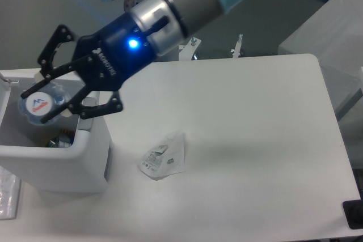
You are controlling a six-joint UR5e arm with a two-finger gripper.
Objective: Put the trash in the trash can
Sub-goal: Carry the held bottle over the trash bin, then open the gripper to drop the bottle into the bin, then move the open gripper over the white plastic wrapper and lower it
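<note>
The gripper [39, 103] clamps the crushed bottle [41, 102] between its fingers, with the trash can [54, 160] opening directly below them.

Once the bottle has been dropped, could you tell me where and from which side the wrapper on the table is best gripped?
Likely from straight above, on the raised crumpled ridge of the wrapper. It lies nearly flat on the table with open space around it, clear of the trash can, so side access offers little to pinch.
</note>
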